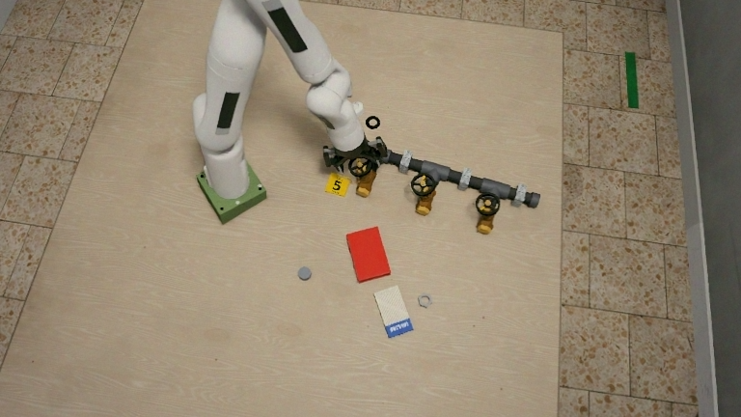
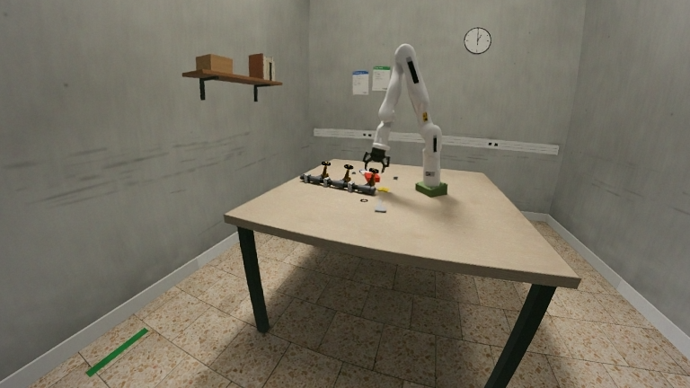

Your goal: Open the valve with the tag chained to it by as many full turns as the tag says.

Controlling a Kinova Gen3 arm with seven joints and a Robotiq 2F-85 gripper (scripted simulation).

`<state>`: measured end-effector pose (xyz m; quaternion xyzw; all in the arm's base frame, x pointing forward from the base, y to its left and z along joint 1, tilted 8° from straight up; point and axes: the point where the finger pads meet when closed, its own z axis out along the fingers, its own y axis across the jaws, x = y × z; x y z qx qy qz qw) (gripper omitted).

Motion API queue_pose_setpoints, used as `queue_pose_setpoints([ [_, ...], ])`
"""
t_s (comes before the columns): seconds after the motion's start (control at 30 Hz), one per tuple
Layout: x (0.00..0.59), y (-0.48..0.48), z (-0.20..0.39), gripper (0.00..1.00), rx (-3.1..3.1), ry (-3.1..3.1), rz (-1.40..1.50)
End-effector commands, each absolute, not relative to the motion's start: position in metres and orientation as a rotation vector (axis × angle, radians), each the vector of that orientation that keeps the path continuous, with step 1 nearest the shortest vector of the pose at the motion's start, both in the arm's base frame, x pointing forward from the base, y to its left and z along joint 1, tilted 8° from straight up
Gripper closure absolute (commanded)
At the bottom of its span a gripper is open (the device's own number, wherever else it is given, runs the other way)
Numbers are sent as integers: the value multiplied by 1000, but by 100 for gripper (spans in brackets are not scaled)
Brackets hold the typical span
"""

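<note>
A grey pipe (image 1: 453,175) lies on the table with three brass valves with black handwheels. The left valve (image 1: 361,167) has a yellow tag (image 1: 337,184) reading 5 beside it. The middle valve (image 1: 426,184) and the right valve (image 1: 480,209) stand free. My gripper (image 1: 355,156) is open, pointing down, its fingers on either side of the left valve's handwheel, just above it. In the exterior view the gripper (image 2: 376,163) hangs over the nearest valve (image 2: 372,176) of the pipe (image 2: 338,183).
A black ring (image 1: 370,118) lies behind the pipe's left end. A red block (image 1: 368,254), a white and blue card (image 1: 393,311), a grey disc (image 1: 304,273) and a grey nut (image 1: 423,295) lie in front. My green base (image 1: 231,194) is at the left.
</note>
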<state>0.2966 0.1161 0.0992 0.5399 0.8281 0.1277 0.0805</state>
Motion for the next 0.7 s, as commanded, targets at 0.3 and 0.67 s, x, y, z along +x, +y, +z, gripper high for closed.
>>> queue_pose_setpoints([
  [0.3,297,116,100,0,1791,2366,390],
  [0.67,297,116,100,36,1807,2355,391],
])
